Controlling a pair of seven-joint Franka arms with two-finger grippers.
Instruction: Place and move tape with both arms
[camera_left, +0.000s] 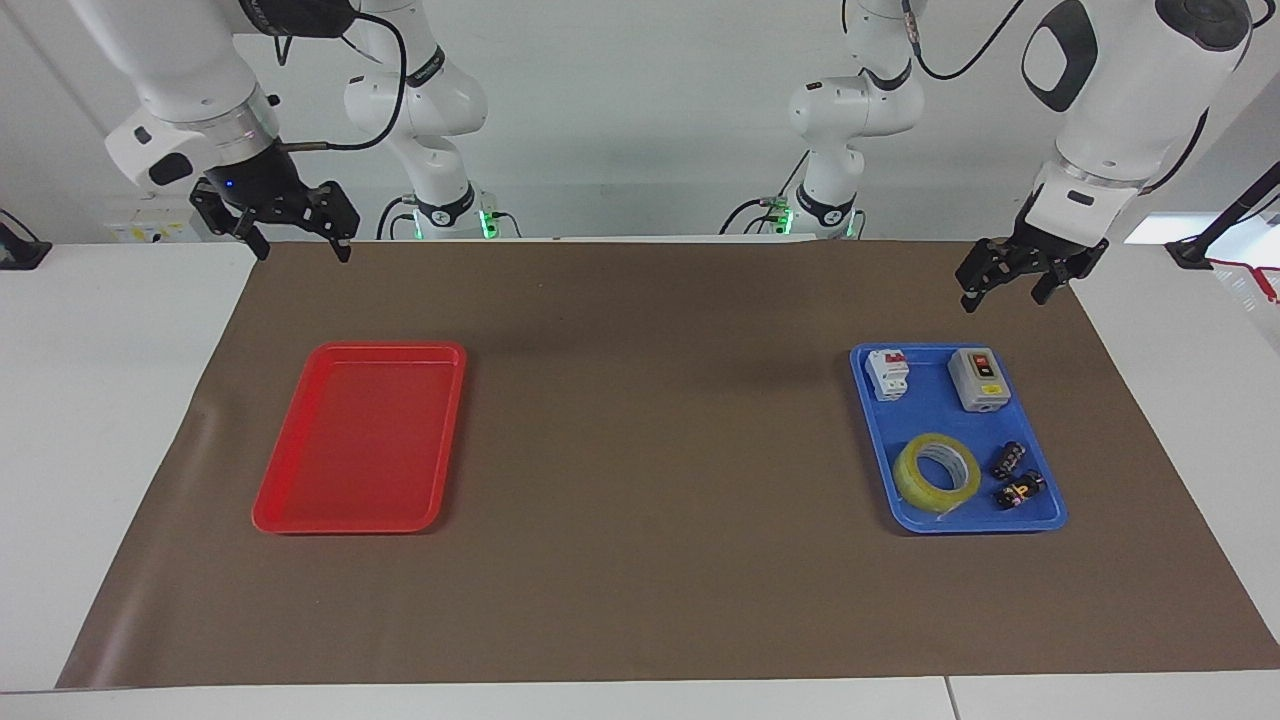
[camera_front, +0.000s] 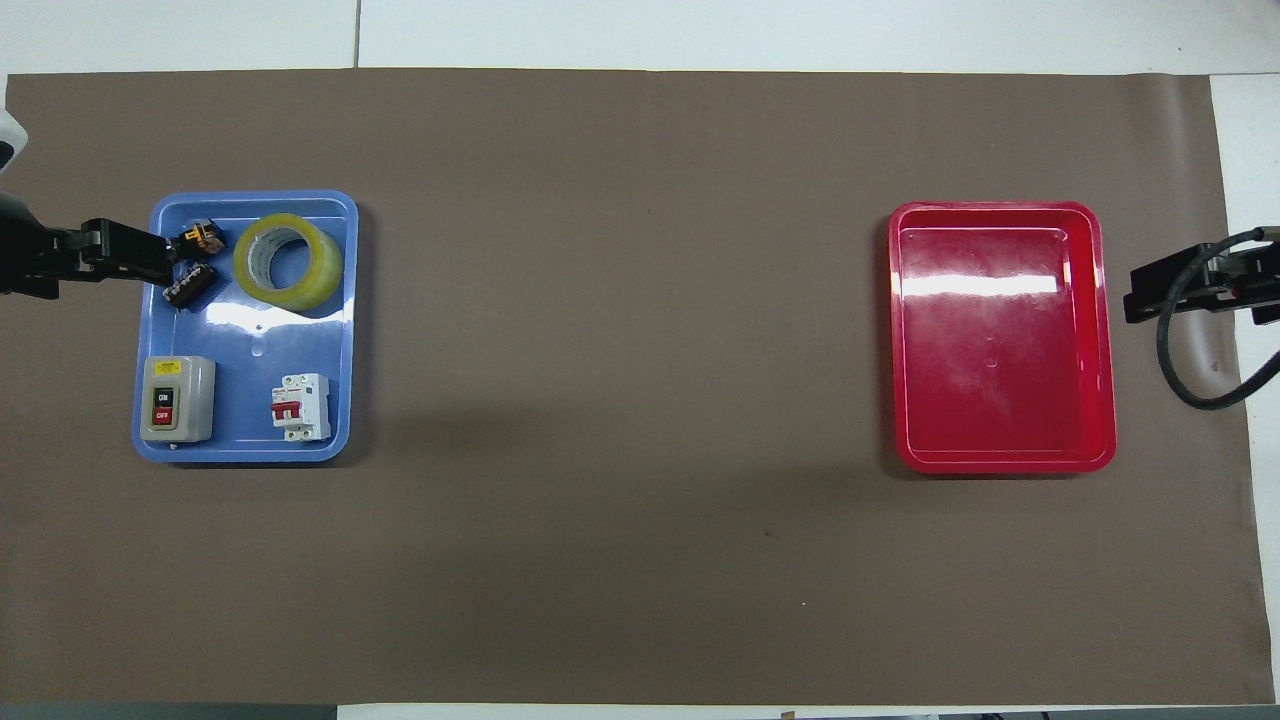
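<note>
The tape (camera_left: 937, 472), a yellow translucent roll with a pale core, lies flat in the blue tray (camera_left: 932, 408), in the part farther from the robots; it also shows in the overhead view (camera_front: 288, 261). My left gripper (camera_left: 1003, 296) hangs open and empty in the air over the mat, by the tray's edge nearest the robots, apart from the tape. It enters the overhead view (camera_front: 100, 256) from the side. My right gripper (camera_left: 304, 250) hangs open and empty over the mat's edge near the red tray (camera_left: 360, 440), and it also shows in the overhead view (camera_front: 1185, 285).
The blue tray also holds a grey ON/OFF switch box (camera_left: 978, 380), a white circuit breaker (camera_left: 888, 374) and two small black-and-yellow parts (camera_left: 1015, 478) beside the tape. The red tray (camera_front: 1000, 340) holds nothing. A brown mat (camera_left: 650, 450) covers the table.
</note>
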